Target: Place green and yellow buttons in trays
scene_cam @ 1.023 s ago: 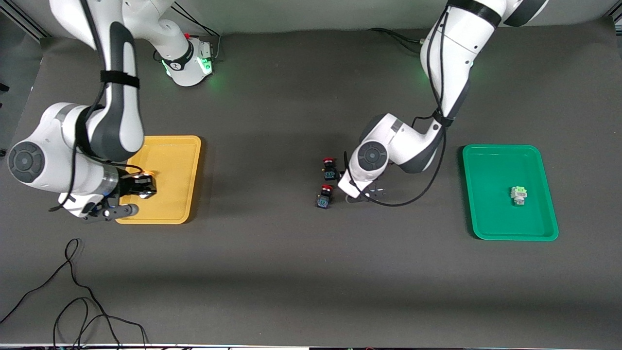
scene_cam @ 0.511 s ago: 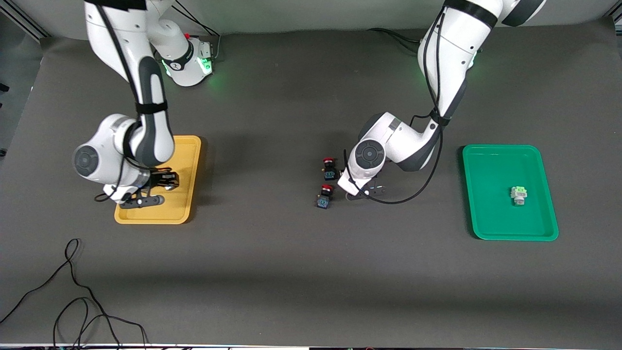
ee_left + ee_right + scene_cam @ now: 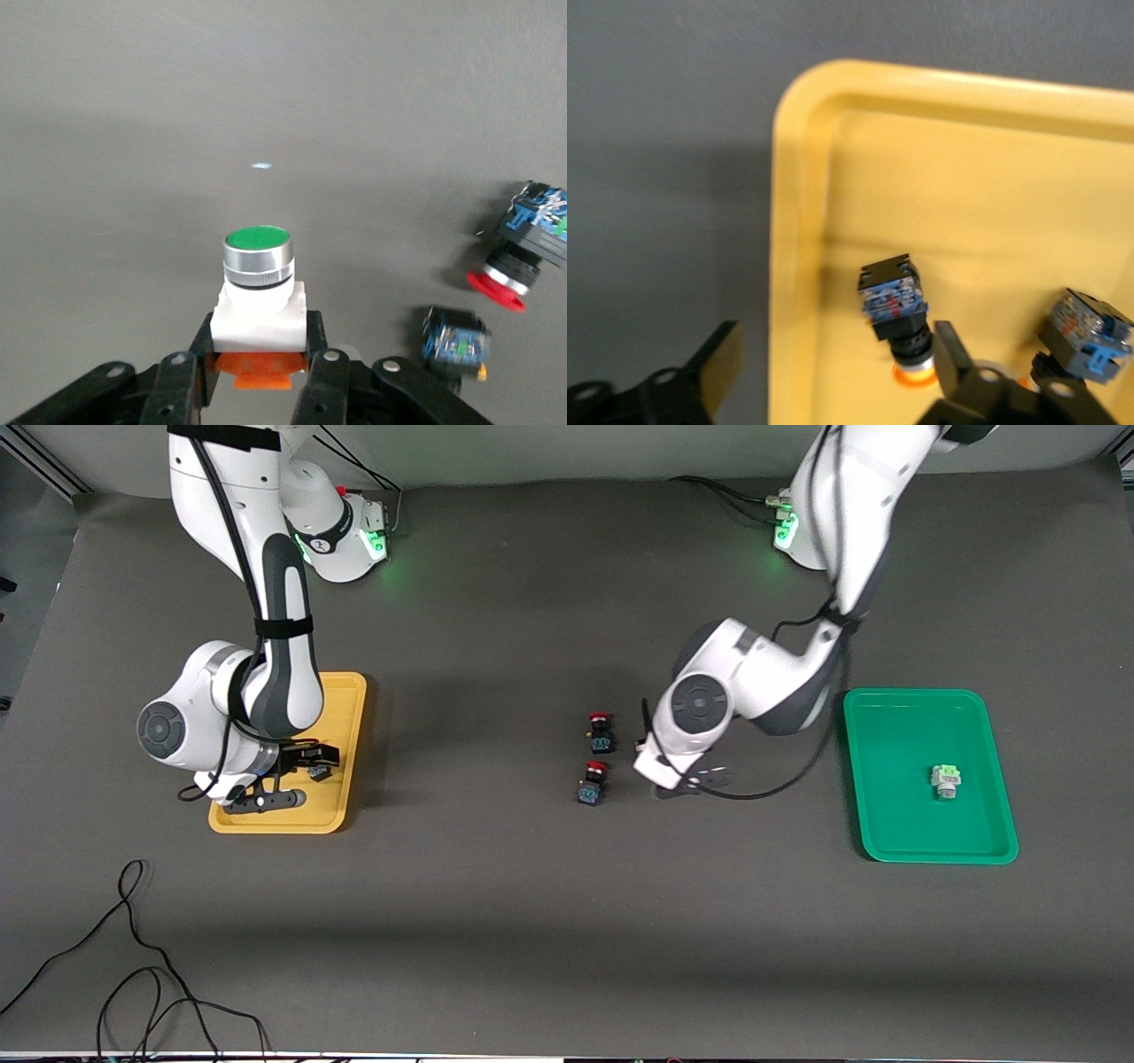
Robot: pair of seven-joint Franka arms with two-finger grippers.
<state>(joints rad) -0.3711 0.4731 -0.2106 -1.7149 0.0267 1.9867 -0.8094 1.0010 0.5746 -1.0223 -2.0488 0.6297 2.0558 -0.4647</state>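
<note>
My left gripper (image 3: pixel 260 376) is pinching a green button (image 3: pixel 258 292): its jaws press on the two sides of the white body, and the round green cap with a metal ring points away from my wrist. Under the white body I see an orange part between my fingers (image 3: pixel 321 381). In the front view this gripper (image 3: pixel 687 784) is low over the dark tabletop (image 3: pixel 532 921), between the two red-capped buttons and the green tray (image 3: pixel 999 779), and the button itself is hidden there under my wrist.

The red-capped button (image 3: pixel 601 731) and the second red-capped button (image 3: pixel 592 782) stand on the tabletop just beside my left gripper, toward the right arm's end. One of them lies on its side in my left wrist view (image 3: pixel 523 257).

In the green tray a pale green button (image 3: pixel 946 779) already lies, near the middle.

My right gripper (image 3: pixel 292 779) is over the yellow tray (image 3: pixel 350 691), with its jaws spread wide. Between the spread fingers (image 3: pixel 952 363) a yellow button (image 3: pixel 897 314) lies on the tray floor, free from my jaws, blue base up and yellow cap down. A second yellow button (image 3: pixel 1085 332) lies near it in the same tray.
</note>
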